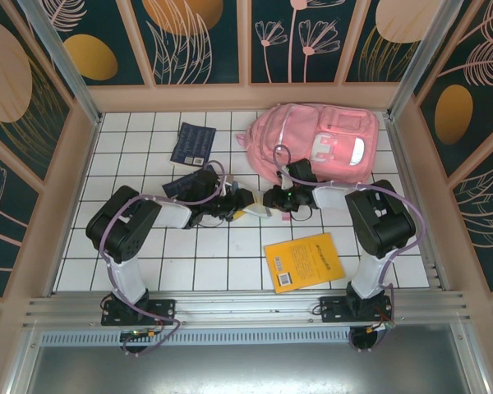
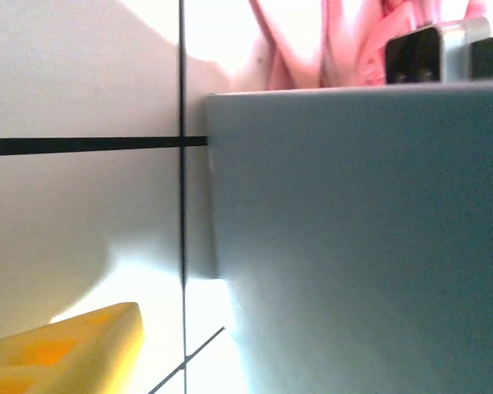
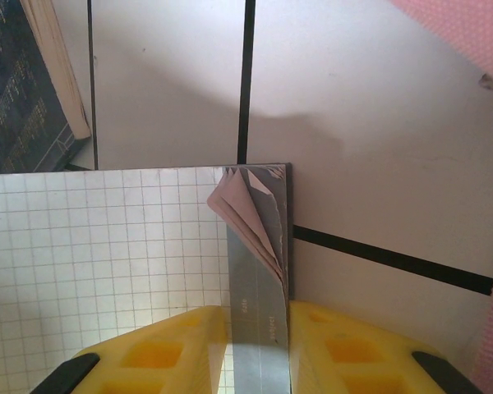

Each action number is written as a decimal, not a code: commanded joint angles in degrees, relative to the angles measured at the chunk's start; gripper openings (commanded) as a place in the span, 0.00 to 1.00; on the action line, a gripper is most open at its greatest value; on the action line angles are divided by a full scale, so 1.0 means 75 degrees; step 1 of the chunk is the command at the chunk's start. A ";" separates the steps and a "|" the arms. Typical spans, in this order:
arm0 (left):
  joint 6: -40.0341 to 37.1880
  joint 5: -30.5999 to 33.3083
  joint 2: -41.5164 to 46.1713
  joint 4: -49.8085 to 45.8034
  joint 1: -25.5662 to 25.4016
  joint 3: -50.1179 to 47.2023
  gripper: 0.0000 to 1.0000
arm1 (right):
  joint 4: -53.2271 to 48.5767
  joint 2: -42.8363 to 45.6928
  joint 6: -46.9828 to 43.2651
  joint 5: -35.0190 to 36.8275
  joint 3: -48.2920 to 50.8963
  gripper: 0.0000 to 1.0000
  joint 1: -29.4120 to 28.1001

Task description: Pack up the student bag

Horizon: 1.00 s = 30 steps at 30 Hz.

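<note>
Pink fabric backpack (image 1: 320, 144), two navy booklets (image 1: 193, 144), one yellow book (image 1: 304, 261); right pincer (image 3: 259, 328) clamps grey gridded notebook (image 3: 259, 279), left pincer (image 1: 234, 205) unclear.

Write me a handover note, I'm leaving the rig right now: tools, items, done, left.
Right tool: shut on the grid notebook, mid-table.
Left tool: at the same notebook; grip unclear.
Student bag: far right, lying flat.
Yellow book: near right. Dark books: far left of centre, both out on the table.
Done: notebook gripped. Left: notebook and three books into the bag.
</note>
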<state>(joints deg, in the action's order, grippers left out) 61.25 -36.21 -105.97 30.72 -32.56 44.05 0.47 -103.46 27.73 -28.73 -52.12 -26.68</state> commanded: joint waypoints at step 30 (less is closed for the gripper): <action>0.0181 -0.0042 0.0907 0.0728 0.0134 -0.1124 0.56 | -0.0695 -0.0324 -0.0427 0.0151 -0.0012 0.27 -0.0516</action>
<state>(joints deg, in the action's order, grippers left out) 63.11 -35.70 -100.73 33.87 -32.08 36.18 -0.62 -104.03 25.82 -29.02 -52.14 -29.58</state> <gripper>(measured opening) 0.601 0.273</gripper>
